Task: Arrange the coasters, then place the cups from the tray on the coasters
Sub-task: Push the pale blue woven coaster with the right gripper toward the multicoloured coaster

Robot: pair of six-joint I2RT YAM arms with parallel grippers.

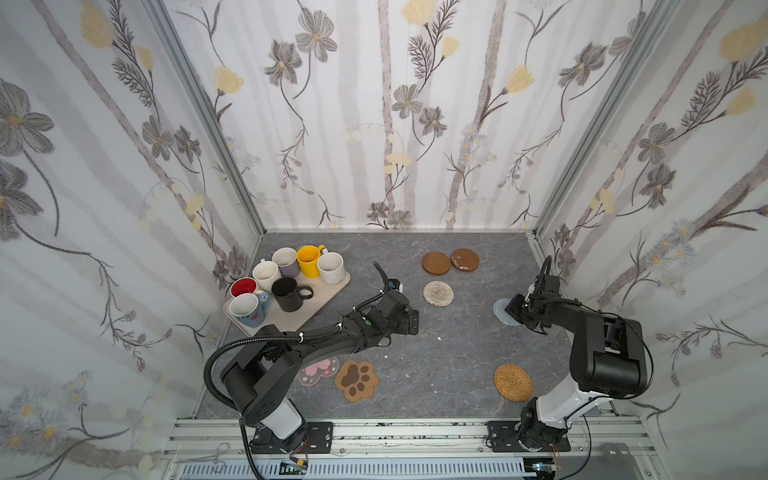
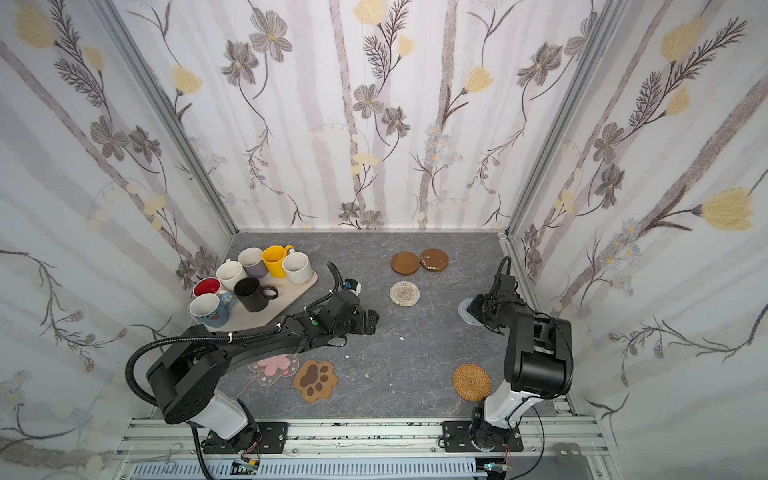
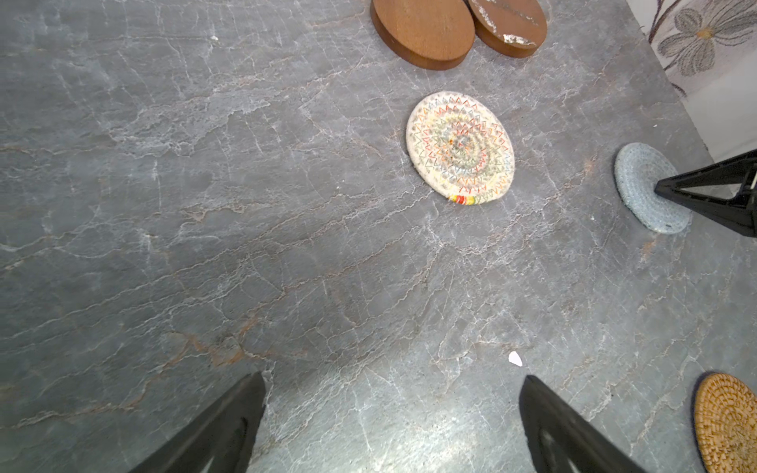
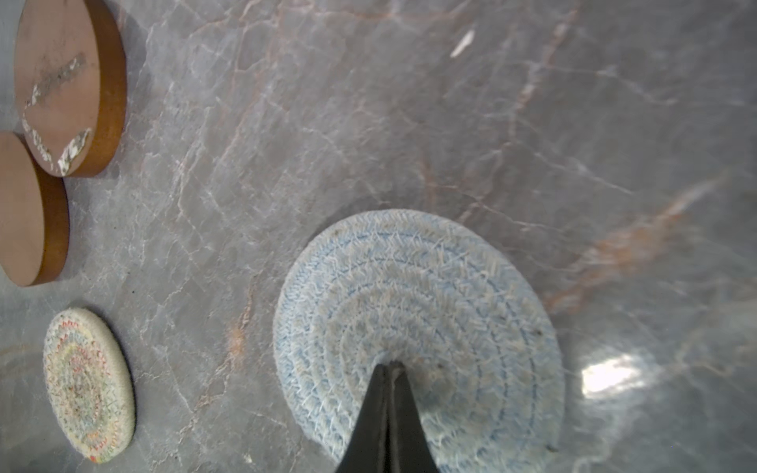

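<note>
Your right end effector (image 4: 389,366) is closed tight, tips together on the grey woven coaster (image 4: 409,295) directly beneath it, likely to push it into place. Your left end effector (image 3: 395,379) stands wide apart and empty above bare worktop (image 3: 205,204), the pale woven coaster (image 3: 461,147) ahead of it. You're early: no coaster carries a cup, and all seven mugs (image 1: 286,293) wait on the tray (image 1: 320,301) beside the left end effector.

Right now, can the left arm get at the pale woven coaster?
Probably yes. The left gripper is open above the table, and the pale woven coaster lies just ahead with nothing between them. The right gripper, shut, sits on the grey coaster, off to the side.
</note>
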